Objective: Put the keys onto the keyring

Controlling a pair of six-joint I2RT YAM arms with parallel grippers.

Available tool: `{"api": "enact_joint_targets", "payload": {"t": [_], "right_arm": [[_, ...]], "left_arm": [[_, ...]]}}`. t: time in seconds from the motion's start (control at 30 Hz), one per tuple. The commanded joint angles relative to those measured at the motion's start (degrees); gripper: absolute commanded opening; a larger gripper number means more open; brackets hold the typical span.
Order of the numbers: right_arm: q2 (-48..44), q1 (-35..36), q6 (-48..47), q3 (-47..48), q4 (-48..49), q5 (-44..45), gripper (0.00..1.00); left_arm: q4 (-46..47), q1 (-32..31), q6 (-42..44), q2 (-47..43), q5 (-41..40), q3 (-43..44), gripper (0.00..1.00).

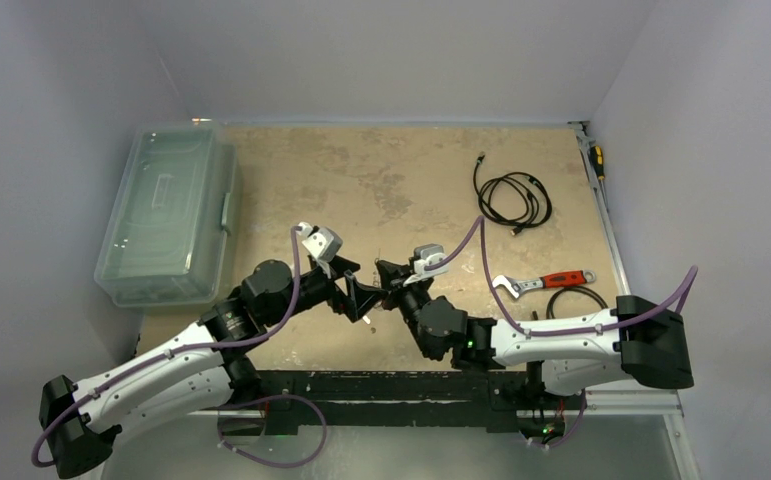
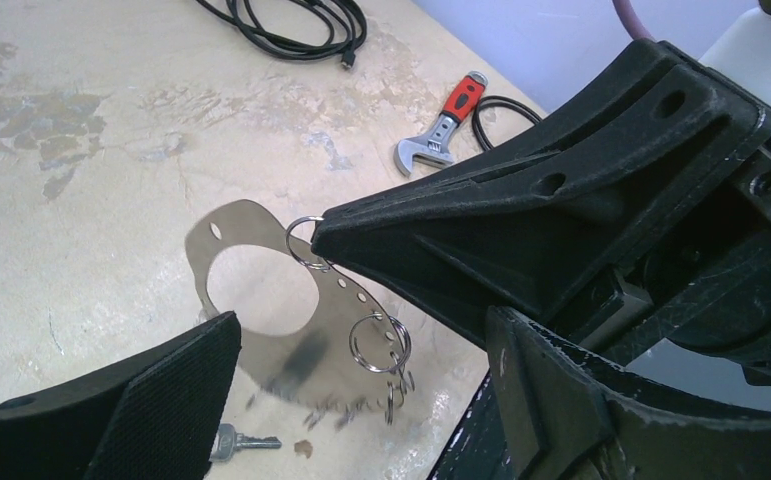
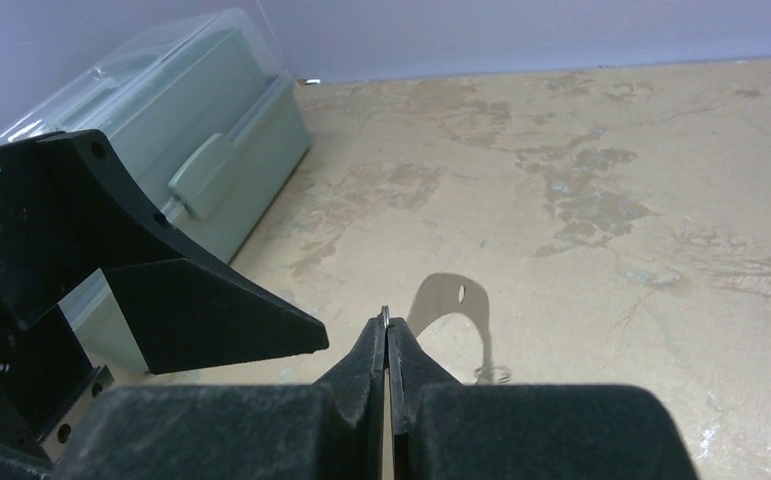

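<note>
At the far left stands a clear plastic box (image 1: 166, 215) with its lid on. Nothing can be made out inside it through the cloudy walls.

Next comes the left gripper (image 2: 361, 322), with its fingers (image 2: 161, 390) spread wide and nothing between them. They stand either side of the keyring (image 2: 259, 218).

The keyring is a thin, crescent-shaped metal plate with one large opening and a row of small holes along its edge. It appears to hang clear of the table from a small split ring (image 2: 303, 243) threaded through one of those holes. More small rings (image 2: 376, 345) dangle lower down.

The right gripper (image 3: 386, 335) has its fingers pressed tight together, pinching that top split ring at the very tips.

The plate looks light, stiff and slick. Hung from a single ring, it will likely swing and twist at a touch, so it is best steadied by its flat edge. The split rings look springy and tightly wound, so threading a key onto one would probably mean prying the coil open.

A silver key (image 2: 246, 441) lies flat on the table just below the plate. It is tiny and thin, so it is probably best pinched by the blade, leaving the head free. The black-headed key is not visible.

Further right lie a coiled black cable (image 1: 513, 197) and a red-handled adjustable wrench (image 1: 544, 283), both well apart from the work.
</note>
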Motion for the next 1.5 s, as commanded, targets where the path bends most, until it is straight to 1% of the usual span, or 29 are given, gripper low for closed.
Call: {"api": "enact_joint_targets", "payload": {"t": [0.0,0.23,0.27,0.3,0.37,0.43,0.53,0.57,0.67,0.93,1.03,1.17,1.3,1.37,1.47], "right_arm": [[-1.5,0.2,-0.1,4.9,4.7,0.7,0.0],[-4.4,0.2,-1.8,4.5,4.8,0.4,0.0],[-4.8,0.2,-1.8,4.6,4.4,0.3,0.0],[-5.3,0.2,-1.8,4.7,4.3,0.2,0.0],[-6.0,0.2,-2.0,4.7,3.7,0.1,0.0],[-6.8,0.2,-2.1,4.8,3.2,0.0,0.0],[-7.6,0.1,-1.8,4.8,2.1,-0.2,0.0],[-7.7,0.1,-1.6,4.9,1.9,-0.2,0.0],[-7.9,0.1,-1.3,5.4,0.7,-0.1,0.0],[-4.8,0.1,0.7,8.7,-3.1,0.5,0.0],[-3.2,0.1,1.4,10.3,-4.4,0.4,0.0],[-2.2,0.1,2.3,11.6,-5.7,0.2,0.0],[-2.3,0.1,3.5,11.9,-7.5,0.2,0.0],[-2.5,0.1,4.3,11.8,-8.2,0.0,0.0],[-2.9,0.1,5.7,11.5,-8.8,-0.7,0.0]], "left_arm": [[-4.2,-1.0,2.3,0.9,-1.9,0.4,0.91],[-3.2,-1.1,1.7,-2.8,-3.0,-1.2,0.8],[-2.9,-1.2,1.7,-2.7,-2.9,-1.3,0.78],[-2.7,-1.2,1.7,-2.3,-2.5,-1.5,0.73],[-3.0,-1.1,1.6,-1.1,-2.0,-1.2,0.69],[-2.6,-1.1,1.5,-0.6,-1.8,-1.6,0.69],[-2.6,-1.1,1.4,-1.2,-2.2,-1.7,0.75],[-0.7,-1.2,1.4,-1.4,-2.2,-1.8,0.77],[0.5,-1.2,1.1,-1.4,-1.2,-1.8,0.8],[3.8,-2.3,0.7,-2.6,-0.2,-2.2,0.85],[5.1,-2.9,1.3,-1.1,-1.0,-1.8,0.87],[5.0,-3.3,2.6,2.0,-3.8,-0.9,0.86],[5.9,-3.4,3.4,1.4,-9.5,-1.8,0.8],[6.1,-3.3,3.8,0.8,-11.8,-2.3,0.74],[7.4,-3.3,5.1,0.0,-14.2,-3.3,0.59]]}}
